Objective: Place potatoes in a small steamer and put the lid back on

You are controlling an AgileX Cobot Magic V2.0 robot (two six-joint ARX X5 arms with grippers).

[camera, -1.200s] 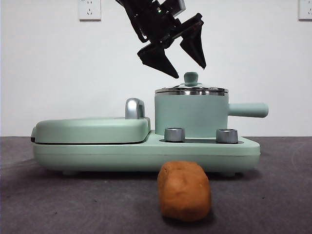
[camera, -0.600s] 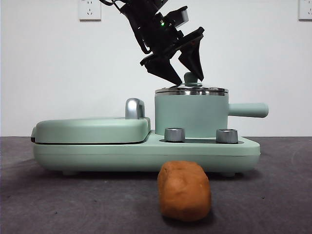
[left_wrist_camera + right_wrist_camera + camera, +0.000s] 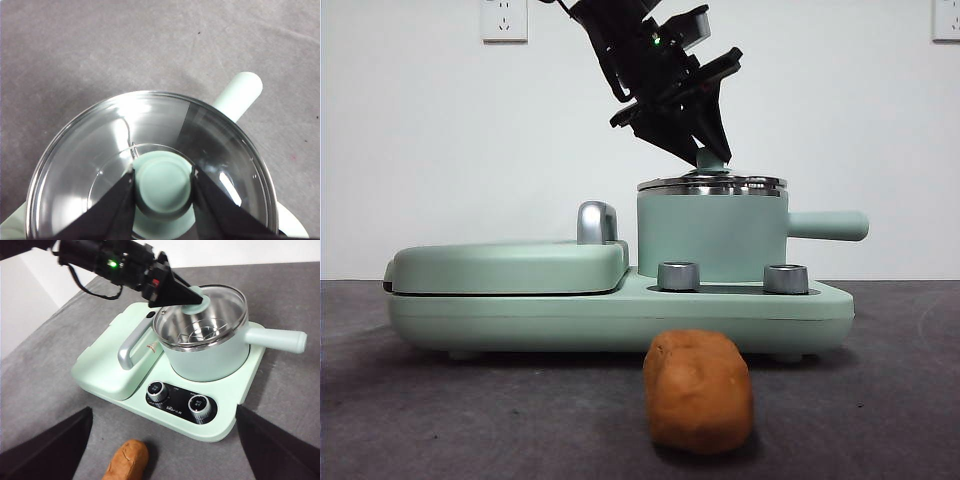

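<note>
The small steamer is a mint-green pot with a side handle, standing on the green base unit. Its lid rests on the steel rim. My left gripper is shut on the lid's mint knob, a jaw pressed on each side; it also shows in the right wrist view. The potato, an orange-brown lump, lies on the table in front of the base and shows in the right wrist view. My right gripper is open, high above the potato and the base's front.
The green base unit carries two steel dials and a flat griddle cover with a chrome handle on its left half. The pot's handle points right. Grey table cloth surrounds the unit.
My left gripper came down from above the lid and closed its jaws on the lid's knob. The lid, pot and potato have not moved.
</note>
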